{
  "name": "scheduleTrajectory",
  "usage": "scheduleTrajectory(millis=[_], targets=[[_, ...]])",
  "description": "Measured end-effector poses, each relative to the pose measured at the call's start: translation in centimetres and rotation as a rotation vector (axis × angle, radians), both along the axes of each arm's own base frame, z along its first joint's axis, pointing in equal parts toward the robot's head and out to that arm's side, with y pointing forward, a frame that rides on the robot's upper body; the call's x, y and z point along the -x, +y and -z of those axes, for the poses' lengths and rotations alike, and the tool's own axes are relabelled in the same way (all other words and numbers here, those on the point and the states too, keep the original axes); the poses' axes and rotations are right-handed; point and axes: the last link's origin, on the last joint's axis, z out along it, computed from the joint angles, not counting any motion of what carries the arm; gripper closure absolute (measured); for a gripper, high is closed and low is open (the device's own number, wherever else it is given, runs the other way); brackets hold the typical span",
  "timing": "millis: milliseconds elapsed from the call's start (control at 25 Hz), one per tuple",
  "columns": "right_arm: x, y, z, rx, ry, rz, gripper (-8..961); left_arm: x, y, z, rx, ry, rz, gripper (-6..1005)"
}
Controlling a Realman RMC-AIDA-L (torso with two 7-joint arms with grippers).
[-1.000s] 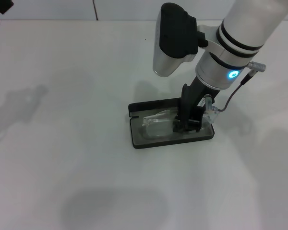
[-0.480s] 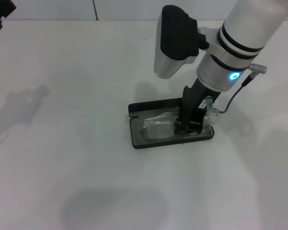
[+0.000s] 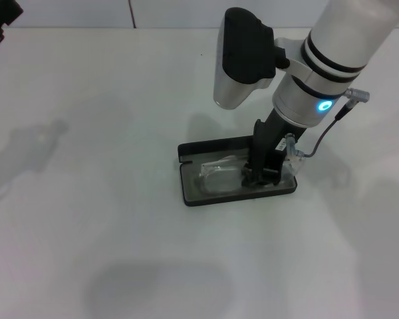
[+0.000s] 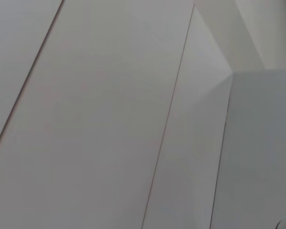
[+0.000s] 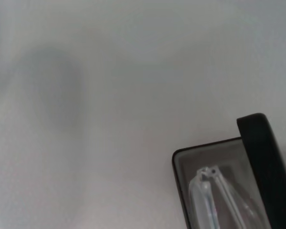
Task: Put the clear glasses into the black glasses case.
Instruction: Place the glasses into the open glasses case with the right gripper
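Note:
The black glasses case (image 3: pixel 190 193) lies open on the white table, its lid flat behind the grey-lined tray. The clear glasses (image 3: pixel 219 174) rest in the tray, and one clear arm sticks up past the case's right end. My right gripper (image 3: pixel 259 177) reaches straight down into the right half of the tray and is shut on the clear glasses. The right wrist view shows a corner of the case (image 5: pixel 258 143) with the clear glasses (image 5: pixel 207 191) inside. My left arm (image 3: pixel 0 16) is parked at the far left corner.
The case sits on a white table (image 3: pixel 86 199) with nothing else on it. The right arm's shadows fall on the table right of and behind the case. The left wrist view shows only pale wall panels (image 4: pixel 109 119).
The right arm has hardly moved. The glasses and case stay where they were.

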Motion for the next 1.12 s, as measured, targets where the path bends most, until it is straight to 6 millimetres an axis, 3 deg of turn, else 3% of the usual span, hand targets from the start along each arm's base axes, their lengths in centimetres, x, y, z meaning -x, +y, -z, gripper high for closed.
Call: scheduleTrajectory(millis=[400, 1120], targets=[[0.0, 0.1, 0.0, -0.010, -0.006, -0.003, 764, -0.1, 0.1, 0.0, 0.001, 0.001, 0.003, 907], [1.2, -0.4, -0.4, -0.007, 0.013, -0.032, 761, 0.1, -0.2, -0.1, 0.000, -0.005, 0.001, 907]])
